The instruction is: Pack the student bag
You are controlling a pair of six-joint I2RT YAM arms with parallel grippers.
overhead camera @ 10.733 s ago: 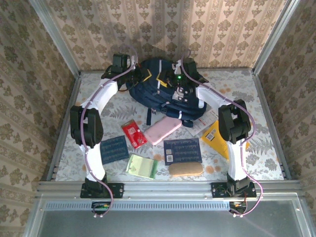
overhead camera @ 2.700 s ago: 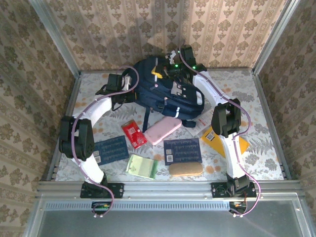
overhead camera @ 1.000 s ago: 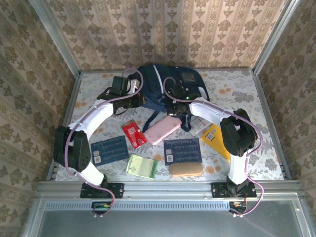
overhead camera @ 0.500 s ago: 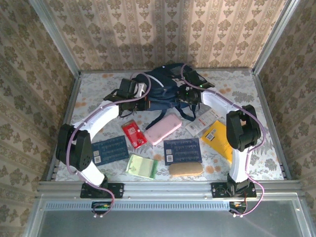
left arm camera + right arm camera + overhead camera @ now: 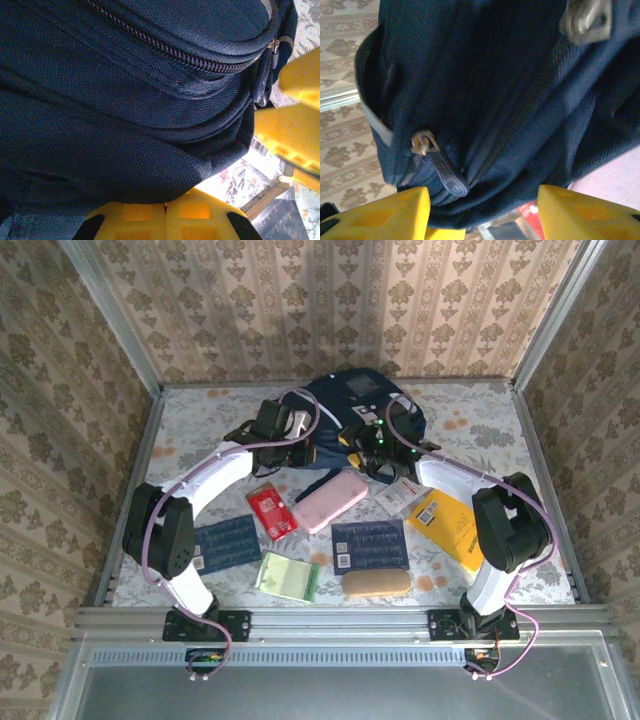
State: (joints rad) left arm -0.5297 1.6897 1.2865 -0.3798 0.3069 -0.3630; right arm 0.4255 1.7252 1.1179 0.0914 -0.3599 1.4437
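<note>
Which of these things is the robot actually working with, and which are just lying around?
In use: student bag, left claw, right claw.

Lying about: red packet, pink case, navy booklets, green notebook, tan pouch, yellow envelope.

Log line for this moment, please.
task: pack student bag | left gripper: shut, at bag fabric | right gripper: open, astride zipper pull | pink case: outside bag, unpacked
</note>
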